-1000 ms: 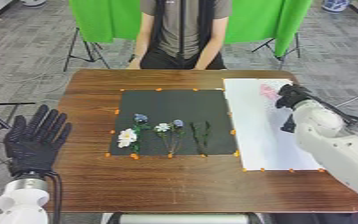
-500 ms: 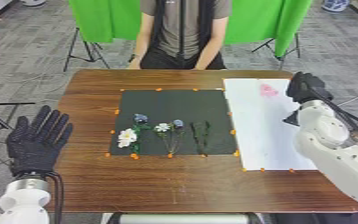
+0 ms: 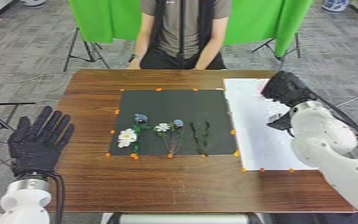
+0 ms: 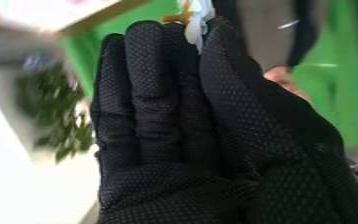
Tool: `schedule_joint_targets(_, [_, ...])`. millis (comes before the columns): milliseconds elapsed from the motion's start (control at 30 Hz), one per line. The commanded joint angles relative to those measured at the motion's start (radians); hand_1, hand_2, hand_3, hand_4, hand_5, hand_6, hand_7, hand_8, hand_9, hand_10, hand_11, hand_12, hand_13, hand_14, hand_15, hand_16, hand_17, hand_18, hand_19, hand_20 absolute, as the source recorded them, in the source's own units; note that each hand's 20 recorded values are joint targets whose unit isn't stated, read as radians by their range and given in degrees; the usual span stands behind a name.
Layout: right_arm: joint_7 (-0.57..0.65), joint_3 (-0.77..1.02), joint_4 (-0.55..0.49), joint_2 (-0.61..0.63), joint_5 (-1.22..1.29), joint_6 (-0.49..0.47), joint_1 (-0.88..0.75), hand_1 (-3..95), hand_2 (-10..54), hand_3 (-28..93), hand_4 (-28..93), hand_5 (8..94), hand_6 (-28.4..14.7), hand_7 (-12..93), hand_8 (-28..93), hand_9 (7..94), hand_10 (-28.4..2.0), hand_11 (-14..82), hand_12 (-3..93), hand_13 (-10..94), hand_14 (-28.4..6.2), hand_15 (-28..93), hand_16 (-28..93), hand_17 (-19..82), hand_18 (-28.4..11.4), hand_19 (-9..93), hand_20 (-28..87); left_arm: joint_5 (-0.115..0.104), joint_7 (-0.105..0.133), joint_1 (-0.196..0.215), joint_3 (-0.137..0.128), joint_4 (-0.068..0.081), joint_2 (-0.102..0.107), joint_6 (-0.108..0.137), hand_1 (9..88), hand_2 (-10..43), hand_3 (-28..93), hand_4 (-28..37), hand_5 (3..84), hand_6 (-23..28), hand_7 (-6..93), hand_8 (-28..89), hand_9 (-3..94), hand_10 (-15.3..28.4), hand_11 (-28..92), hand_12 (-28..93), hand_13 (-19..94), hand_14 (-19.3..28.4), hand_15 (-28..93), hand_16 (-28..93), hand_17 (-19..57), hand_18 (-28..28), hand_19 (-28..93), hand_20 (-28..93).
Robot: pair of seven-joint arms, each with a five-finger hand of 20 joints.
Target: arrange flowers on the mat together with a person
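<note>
Your right hand (image 3: pixel 286 89) is over the far end of the white sheet (image 3: pixel 257 150); its arm enters from 4 o'clock and the hand points to about 11. In the right wrist view, your right hand (image 4: pixel 162 105) has a narrow grip: fingers straight and together, thumb drawn in, a small white and orange-brown piece (image 4: pixel 196 31) pinched at the tips. You cannot confirm from this whether it is a petal. Your left hand (image 3: pixel 38 142) is off the table's 9 o'clock edge, fingers straight, slightly spread, pointing to about 12.

The gloves are black fabric, visibly dotted on the right one; the arm shells are smooth, white and rounded. The dark mat (image 3: pixel 153 102) is flat, matt and wider than it is deep. The white sheet is a long rectangle at its 3 o'clock side. Orange tabs (image 3: pixel 135 156) mark the edges of both. The table (image 3: pixel 158 190) is brown wood with visible grain.

On the mat, toward 8 o'clock, you have a white bloom cluster (image 3: pixel 127 137) with green leaves, its foot toward 6. Just beside it, a blue bloom (image 3: pixel 141 118) heads toward 12. The small white flower (image 3: pixel 163 127) has its head near 12 and its stem running to about 5. Next to it, the grey-blue flower (image 3: pixel 178 123) has its stem toward 6. The green sprigs (image 3: pixel 201 136) toward 4 o'clock lie with their long axis from 12 to 6.
</note>
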Motion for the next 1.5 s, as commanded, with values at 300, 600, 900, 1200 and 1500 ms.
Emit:
schedule_joint_targets(300, [-0.083, -0.135, -0.101, -0.256, 0.05, -0.119, 0.061, 64.9, -3.7, 64, -28, 68.1, -2.9, 18, -2, 66.8, -11.5, 10.3, 29.8, 60, -3.3, 36, 51, 32, -14.3, 57, 35, 0.002, -0.014, 0.016, 0.0, 0.01, 0.016, 0.004, 28.1, 10.6, 73, -28.3, 43.4, 7.0, 18.8, -12, 39.4, 14.5, 21, 9, 29, 13.8, 30, -8, -4.4, 12.9, 33, 11])
schedule_joint_targets(600, [-0.059, -0.207, -0.041, -0.298, -0.06, -0.149, 0.082, 64.5, -3.8, 64, -28, 66.2, -3.4, 18, -2, 64.4, -12.0, 12.1, 27.8, 58, -3.0, 36, 50, 31, -14.5, 57, 35, 0.004, -0.026, 0.01, -0.002, 0.013, 0.009, 0.012, 28.1, 10.7, 73, -28.3, 43.5, 7.0, 18.8, -12, 39.4, 14.5, 21, 9, 29, 13.7, 30, -8, -4.4, 12.9, 33, 11])
schedule_joint_targets(900, [-0.035, -0.175, -0.024, -0.315, -0.047, -0.213, 0.04, 64.1, -3.5, 64, -28, 65.2, -3.8, 18, -3, 62.7, -12.8, 13.7, 26.3, 57, -3.4, 37, 49, 30, -14.7, 57, 35, 0.006, -0.032, 0.017, -0.015, 0.013, 0.002, 0.023, 28.2, 10.9, 73, -28.3, 43.6, 7.0, 18.9, -12, 39.4, 14.5, 21, 9, 29, 13.7, 30, -8, -4.3, 12.9, 33, 11])
schedule_joint_targets(1200, [-0.022, -0.17, -0.002, -0.323, -0.054, -0.255, 0.03, 62.8, -1.7, 64, -28, 63.4, -4.0, 17, -3, 60.6, -13.3, 15.4, 24.2, 55, -4.0, 39, 47, 29, -15.2, 58, 34, 0.003, -0.024, 0.013, -0.007, 0.014, 0.008, 0.027, 28.4, 11.4, 72, -28.3, 43.6, 6.9, 19.1, -12, 39.6, 14.5, 21, 8, 29, 13.7, 31, -8, -4.3, 12.9, 34, 11])
schedule_joint_targets(1500, [0.006, -0.156, -0.005, -0.313, -0.074, -0.252, 0.019, 56.3, -0.7, 69, -28, 58.2, -0.8, 20, -7, 56.9, -13.8, 18.8, 20.5, 51, -7.4, 47, 42, 27, -16.9, 62, 35, 0.0, -0.022, 0.024, -0.013, 0.012, 0.005, 0.041, 28.5, 11.6, 72, -28.3, 43.7, 7.0, 18.9, -12, 39.6, 14.6, 21, 8, 29, 14.2, 31, -8, -4.3, 12.9, 34, 11])
